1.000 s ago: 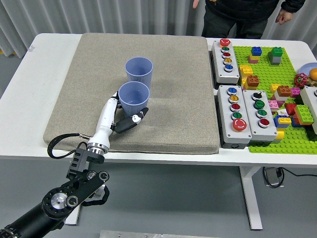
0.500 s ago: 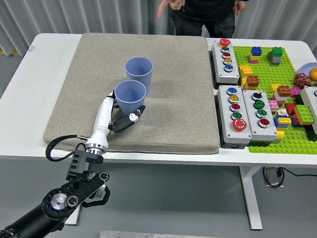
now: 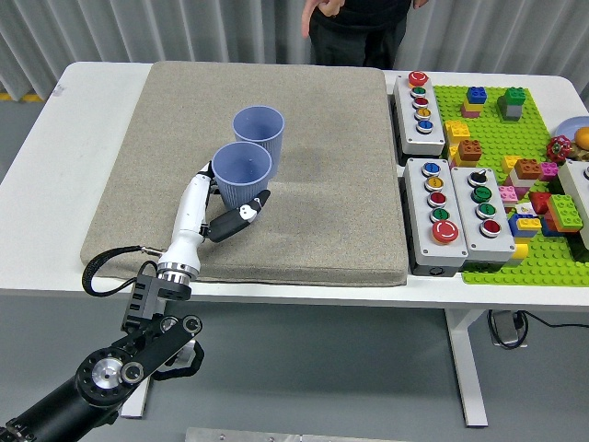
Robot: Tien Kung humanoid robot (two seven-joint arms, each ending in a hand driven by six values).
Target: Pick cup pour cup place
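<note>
Left hand [image 3: 224, 208] wrapped round near cup [image 3: 242, 172], mid-mat [image 3: 322, 230], close by far cup [image 3: 258, 132] toward mat's far edge. Judged: grip sideways, readying pour.

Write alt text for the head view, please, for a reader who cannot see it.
The robot's left hand grips the near blue cup on a grey mat, just in front of a second blue cup. Button boxes and toy bricks lie at the right; a person stands at the far side.
</note>
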